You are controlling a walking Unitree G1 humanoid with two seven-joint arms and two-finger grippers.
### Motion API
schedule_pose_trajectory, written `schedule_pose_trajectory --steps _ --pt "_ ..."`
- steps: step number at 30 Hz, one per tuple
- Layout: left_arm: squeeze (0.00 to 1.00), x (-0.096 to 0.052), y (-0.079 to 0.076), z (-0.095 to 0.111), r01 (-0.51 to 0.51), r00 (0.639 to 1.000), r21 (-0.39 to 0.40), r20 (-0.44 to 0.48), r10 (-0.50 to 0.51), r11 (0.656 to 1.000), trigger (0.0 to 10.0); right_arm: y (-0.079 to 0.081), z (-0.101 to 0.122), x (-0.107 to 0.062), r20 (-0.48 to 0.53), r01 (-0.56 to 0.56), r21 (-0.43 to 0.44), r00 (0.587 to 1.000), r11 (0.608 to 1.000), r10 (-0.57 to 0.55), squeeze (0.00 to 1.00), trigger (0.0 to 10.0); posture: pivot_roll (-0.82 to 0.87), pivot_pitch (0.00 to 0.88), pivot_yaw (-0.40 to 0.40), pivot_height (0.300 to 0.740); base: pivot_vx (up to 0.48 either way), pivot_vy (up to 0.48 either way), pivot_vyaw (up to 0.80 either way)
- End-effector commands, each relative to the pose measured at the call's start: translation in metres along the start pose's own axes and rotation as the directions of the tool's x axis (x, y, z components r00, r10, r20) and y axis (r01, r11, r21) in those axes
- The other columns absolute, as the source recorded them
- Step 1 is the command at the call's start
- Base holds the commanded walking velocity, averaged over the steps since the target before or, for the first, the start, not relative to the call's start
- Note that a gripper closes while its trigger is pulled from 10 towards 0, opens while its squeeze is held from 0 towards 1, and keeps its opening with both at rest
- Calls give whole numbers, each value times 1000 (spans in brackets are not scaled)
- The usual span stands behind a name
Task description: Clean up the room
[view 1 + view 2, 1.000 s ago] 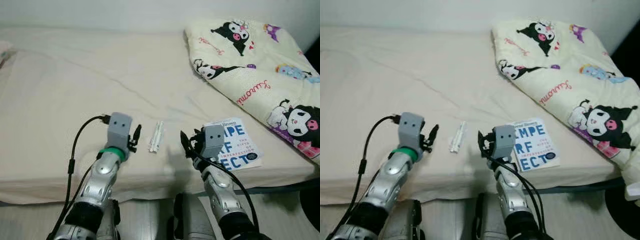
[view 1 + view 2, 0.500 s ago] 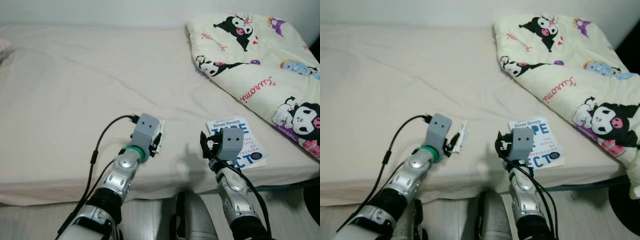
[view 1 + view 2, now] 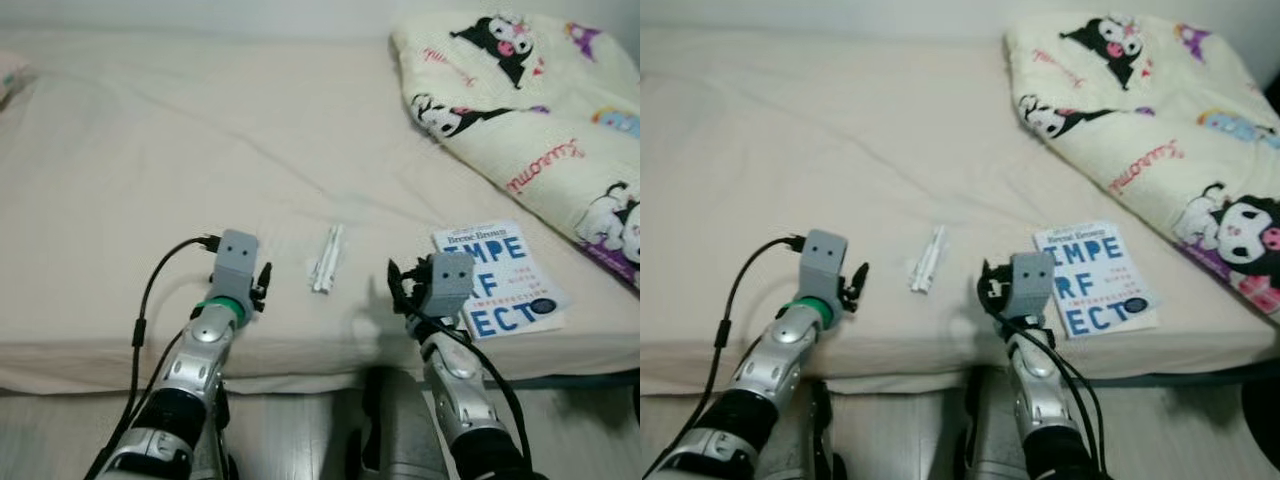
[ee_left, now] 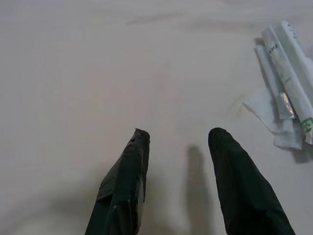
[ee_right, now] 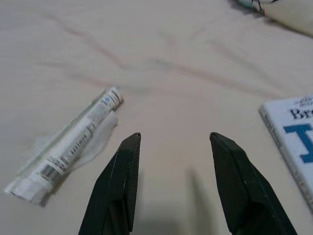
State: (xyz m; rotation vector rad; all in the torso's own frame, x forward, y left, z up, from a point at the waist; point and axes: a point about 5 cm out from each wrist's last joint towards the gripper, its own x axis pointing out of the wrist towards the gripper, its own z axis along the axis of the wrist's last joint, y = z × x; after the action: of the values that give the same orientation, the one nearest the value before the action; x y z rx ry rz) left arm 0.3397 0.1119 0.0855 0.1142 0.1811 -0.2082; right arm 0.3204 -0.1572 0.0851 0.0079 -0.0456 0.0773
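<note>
A small white rolled wrapper (image 3: 326,258) lies on the cream bed sheet (image 3: 200,150), between my two arms. My left gripper (image 3: 264,276) sits open to the wrapper's left, a short gap away; in the left wrist view the wrapper (image 4: 286,88) lies beside the fingers (image 4: 124,181), not between them. My right gripper (image 3: 393,280) hovers open to the wrapper's right, with nothing between its fingertips (image 5: 124,166). A white and blue book (image 3: 500,275) lies flat just right of the right gripper.
A folded cream blanket (image 3: 530,110) with cartoon prints covers the bed's far right. The bed's front edge (image 3: 300,365) runs just below both wrists, with pale floor beneath. A dark shape (image 3: 1262,400) sits at the lower right corner.
The left gripper, which was at the wrapper half a second ago, has drawn back to the left; the wrapper still lies on the sheet. The camera view has shifted slightly.
</note>
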Motion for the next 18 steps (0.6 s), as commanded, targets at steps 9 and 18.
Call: schedule_pose_trajectory --steps 9,18 --pt "0 -3 15 24 -27 995 1 95 26 1000 10000 10 6 9 10 -136 45 991 990 136 0 10000 24 157 47 531 0 0 0" --pt "0 -13 32 47 -48 982 29 184 42 998 10000 26 12 35 -45 -189 145 979 971 198 0 10000 92 173 34 531 0 0 0"
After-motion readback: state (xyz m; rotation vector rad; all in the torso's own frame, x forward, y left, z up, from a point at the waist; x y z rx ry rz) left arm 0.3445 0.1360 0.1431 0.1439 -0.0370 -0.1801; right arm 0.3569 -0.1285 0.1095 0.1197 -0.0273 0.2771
